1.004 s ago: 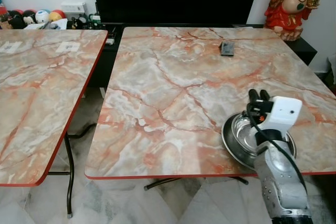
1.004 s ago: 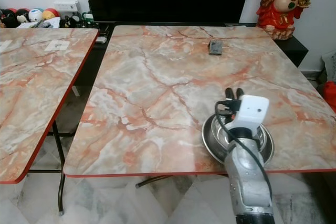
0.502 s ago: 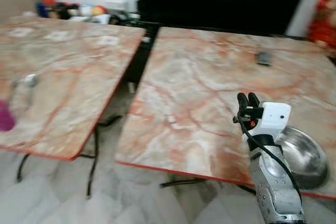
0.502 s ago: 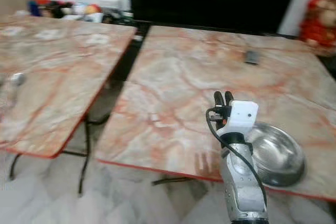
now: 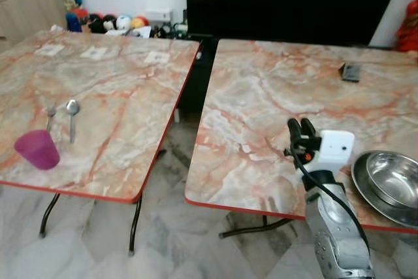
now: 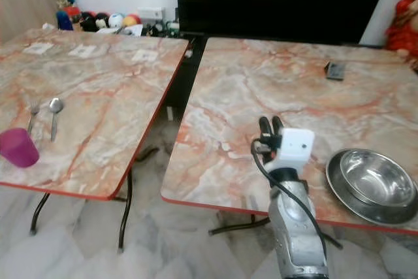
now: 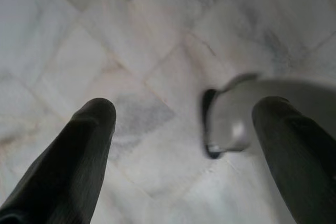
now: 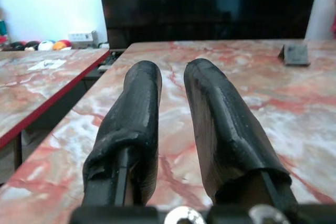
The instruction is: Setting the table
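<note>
My view had swung left since a second ago, bringing the left desk (image 5: 130, 96) in. My right hand (image 5: 295, 127), fingers narrow and empty, hovered over the right desk (image 5: 261, 109) near its front edge, the steel bowl (image 5: 392, 178) just right of it. Purple cup (image 5: 38, 149), fork (image 5: 49, 117) and spoon (image 5: 72, 117) sat on the left desk's near side, an open floor gap between desks. My left hand (image 7: 184, 129) hung wide over marble floor (image 7: 79, 40).

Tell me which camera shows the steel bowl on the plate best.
The right eye view: the steel bowl and its plate show whole. The left eye view cuts them at the frame's edge.
</note>
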